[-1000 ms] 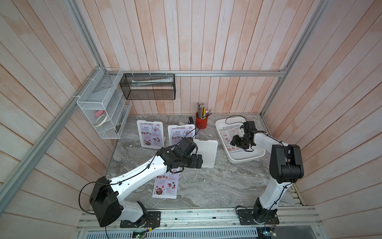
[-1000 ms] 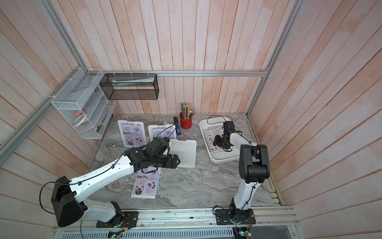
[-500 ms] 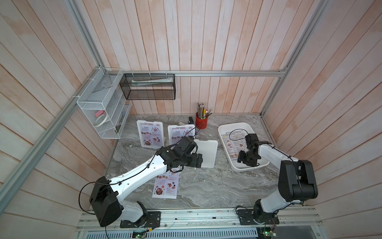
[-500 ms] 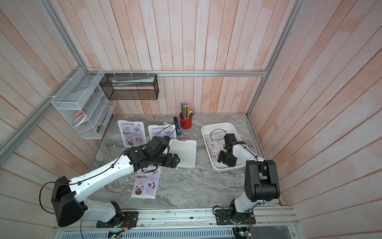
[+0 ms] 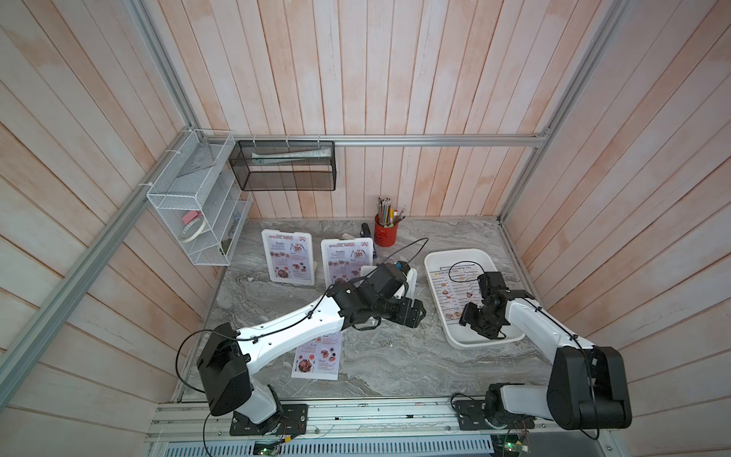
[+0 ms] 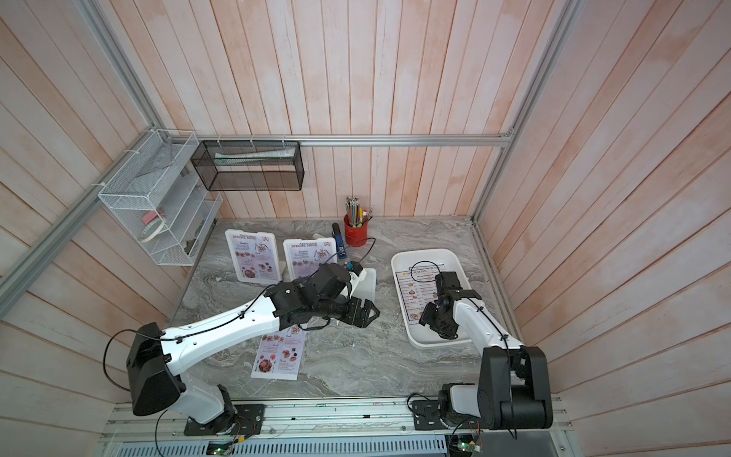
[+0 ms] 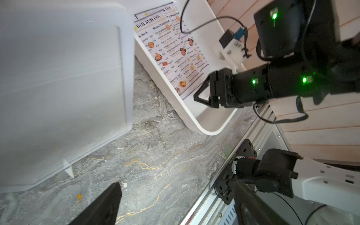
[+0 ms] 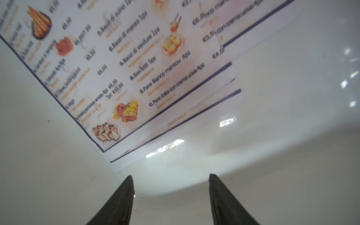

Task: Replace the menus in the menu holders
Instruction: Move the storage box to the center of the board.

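Observation:
Two menu holders (image 5: 287,257) (image 5: 347,263) stand at the back with red-titled Special Menu sheets in them. A third, empty holder (image 7: 64,78) stands upright, partly under my left arm in both top views. My left gripper (image 7: 178,185) hovers open over bare table just in front of that holder, holding nothing. A loose Special Menu sheet (image 5: 318,356) lies under the left forearm. Blue-bordered Dim Sum Inn menus (image 8: 136,68) lie stacked in the white tray (image 5: 486,342). My right gripper (image 8: 171,178) is open and empty, low over the tray floor just short of the stack's near edge.
A red cup of pencils (image 5: 384,233) stands by the back wall, with a dark blue tool (image 6: 338,237) beside it. A white wire shelf (image 5: 190,221) and a black mesh basket (image 5: 283,166) hang on the walls. A metal rail (image 5: 356,415) runs along the table's front.
My right gripper has moved toward the table's front along with the tray, and its jaws have widened. The left arm has moved to the right.

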`<state>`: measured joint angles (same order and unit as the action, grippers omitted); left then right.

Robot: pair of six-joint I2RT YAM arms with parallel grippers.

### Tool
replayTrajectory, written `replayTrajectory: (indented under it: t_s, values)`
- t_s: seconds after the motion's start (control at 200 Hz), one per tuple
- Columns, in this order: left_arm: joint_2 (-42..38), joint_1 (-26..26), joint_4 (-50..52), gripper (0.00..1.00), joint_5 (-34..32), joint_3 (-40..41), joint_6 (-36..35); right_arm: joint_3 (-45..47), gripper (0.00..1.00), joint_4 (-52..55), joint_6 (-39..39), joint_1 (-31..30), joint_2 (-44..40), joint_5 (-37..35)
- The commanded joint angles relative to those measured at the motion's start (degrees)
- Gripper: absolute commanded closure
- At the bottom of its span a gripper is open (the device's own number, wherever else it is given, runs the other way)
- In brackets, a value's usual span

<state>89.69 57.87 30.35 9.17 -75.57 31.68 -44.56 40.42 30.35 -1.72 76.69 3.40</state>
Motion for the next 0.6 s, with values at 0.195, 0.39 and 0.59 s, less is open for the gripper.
replayTrajectory:
  t_s: [0.195, 0.39, 0.59]
  values:
    - [8.67, 5.37, -5.52, 0.09, -0.01, -0.6, 4.15, -9.32, 0.32, -17.57, -4.72, 8.36, 15.52, 4.59]
    - [13.94, 7.21, -6.87, 0.11, -1.39, -3.31, 6.06, -12.81, 0.32, -21.07, -6.94, 9.11, 23.43, 6.73]
    - [16.82, 7.43, -8.1, 0.13, -2.43, -4.83, 7.9, -10.83, 0.35, -22.56, -7.91, 9.15, 23.66, 10.1]
